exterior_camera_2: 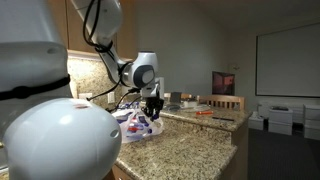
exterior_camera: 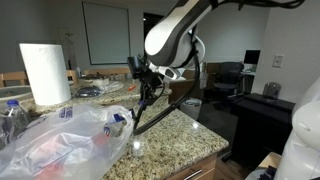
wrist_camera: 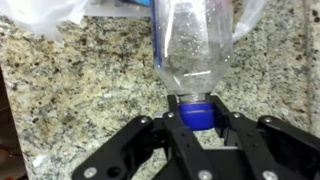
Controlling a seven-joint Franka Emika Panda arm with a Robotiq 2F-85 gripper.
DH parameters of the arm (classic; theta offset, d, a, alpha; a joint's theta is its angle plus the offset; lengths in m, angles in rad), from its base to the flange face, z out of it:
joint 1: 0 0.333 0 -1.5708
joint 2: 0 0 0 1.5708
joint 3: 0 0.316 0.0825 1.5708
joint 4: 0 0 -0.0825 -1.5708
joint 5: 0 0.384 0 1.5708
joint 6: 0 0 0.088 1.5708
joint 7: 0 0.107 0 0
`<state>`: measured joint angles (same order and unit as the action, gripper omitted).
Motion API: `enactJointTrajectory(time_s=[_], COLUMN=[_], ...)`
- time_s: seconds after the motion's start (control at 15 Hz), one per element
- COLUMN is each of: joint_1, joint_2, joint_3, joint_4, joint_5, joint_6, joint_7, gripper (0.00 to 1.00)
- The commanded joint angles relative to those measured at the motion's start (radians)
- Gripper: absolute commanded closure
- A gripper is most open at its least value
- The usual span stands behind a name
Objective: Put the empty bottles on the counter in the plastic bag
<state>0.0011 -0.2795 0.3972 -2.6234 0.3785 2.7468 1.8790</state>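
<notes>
In the wrist view my gripper (wrist_camera: 197, 116) is shut on the blue cap of a clear empty bottle (wrist_camera: 195, 45), which points away from me over the speckled granite counter (wrist_camera: 80, 90). The crinkled translucent plastic bag (wrist_camera: 40, 12) shows at the top left of that view. In both exterior views the gripper (exterior_camera: 148, 88) (exterior_camera_2: 153, 108) hangs just above the counter (exterior_camera: 175, 135) (exterior_camera_2: 195, 150), at the edge of the plastic bag (exterior_camera: 60, 140) (exterior_camera_2: 133, 125). Bottles with blue labels (exterior_camera: 112, 122) lie inside the bag.
A white paper towel roll (exterior_camera: 45, 72) stands behind the bag. More bottles (exterior_camera: 10, 115) stand at the far left of the counter. Small clutter (exterior_camera: 100, 88) lies further back. The counter's rounded edge (exterior_camera: 215, 140) drops off beside a dark desk (exterior_camera: 255, 110).
</notes>
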Motion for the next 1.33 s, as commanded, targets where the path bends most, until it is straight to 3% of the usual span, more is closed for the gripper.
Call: enactJointTrajectory(time_s=[0.0,0.27,0.33,0.47,0.73,0.8,0.87,1.0,1.27], joint_1=[0.038,0.158,0.139,0.185,0.244,0.286,0.295,0.321,0.37], joint_2=[0.22,0.371,0.412,0.491,0.662,0.686,0.706,0.711,0.616], joint_3=[0.001,-0.034,0.014,0.013,0.028,0.001,0.0,-0.028,-0.121], joint_4=[0.102,0.241,0.284,0.369,0.568,0.606,0.633,0.652,0.575], joint_5=[-0.101,-0.124,-0.129,-0.147,-0.154,-0.096,-0.089,-0.087,-0.101], joint_6=[0.037,0.173,0.225,0.271,0.25,0.239,0.232,0.231,0.228], joint_7=[0.132,0.138,0.14,0.127,0.079,0.029,0.023,0.028,0.075], gripper=[0.89,0.89,0.89,0.89,0.89,0.88,0.39,0.33,0.07])
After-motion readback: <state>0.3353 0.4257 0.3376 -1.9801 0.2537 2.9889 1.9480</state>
